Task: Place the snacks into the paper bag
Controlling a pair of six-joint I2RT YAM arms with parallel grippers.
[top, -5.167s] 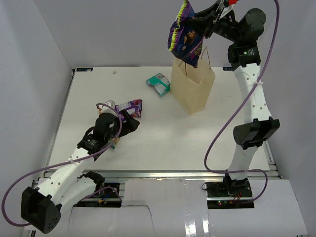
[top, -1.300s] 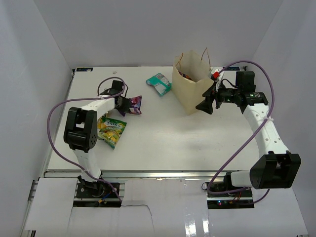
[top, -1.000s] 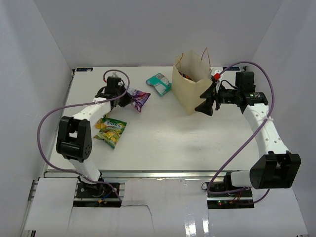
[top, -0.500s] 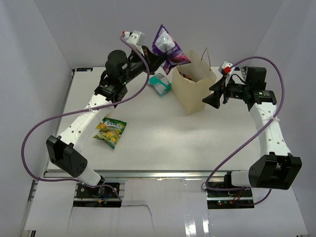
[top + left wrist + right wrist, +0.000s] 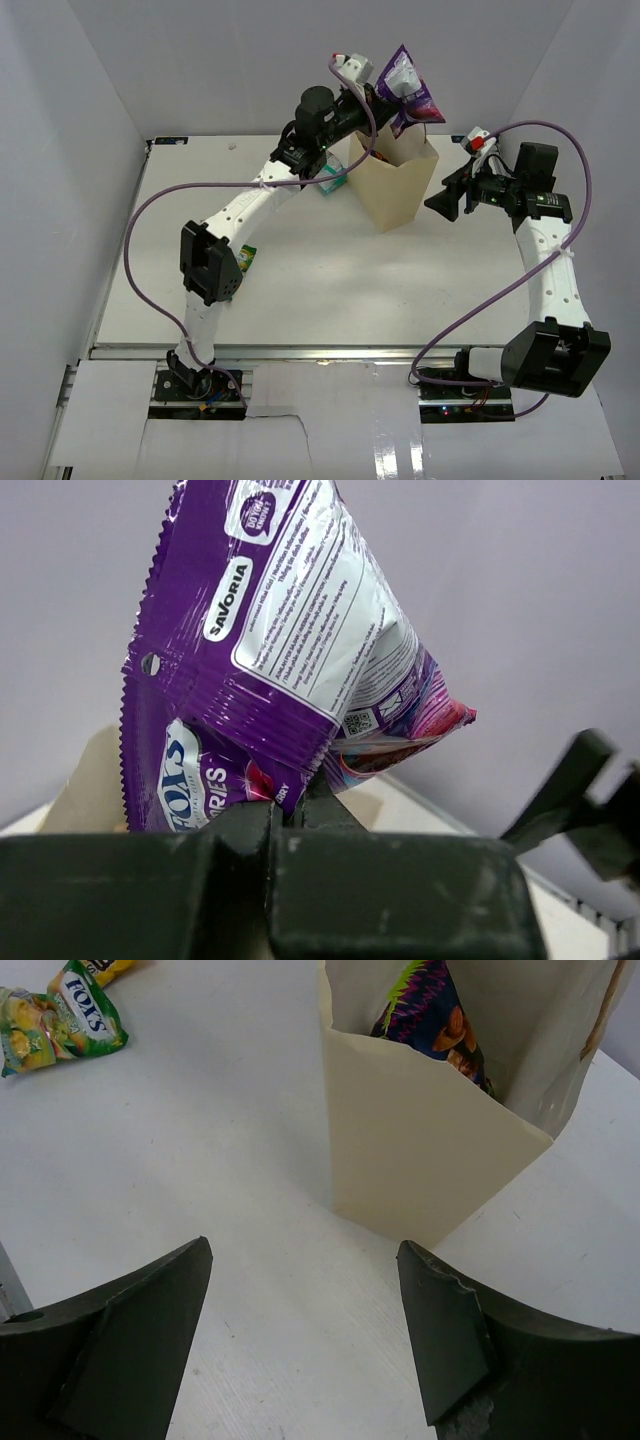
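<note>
A tall tan paper bag stood upright and open on a white table, seen from above. The left arm reached up and across so that its left gripper hung above the bag's open mouth. That gripper was clamped tight on the lower edge of a small purple-white packet, which stuck up above the bag, in the air and not yet inside. In the left wrist view the packet rose from the closed gripper, its white label panel and purple front facing the camera.

The right gripper hovered just beside the bag's right side, pointed at it, with its jaws spread wide and nothing between them. In the right wrist view the bag stood beyond the open gripper, and a large dark purple bag stood inside it, its top showing below the rim.

A green-yellow packet lay on the table well to the left of the paper bag. A teal-white packet lay just left of the paper bag, mostly hidden behind the left arm.
</note>
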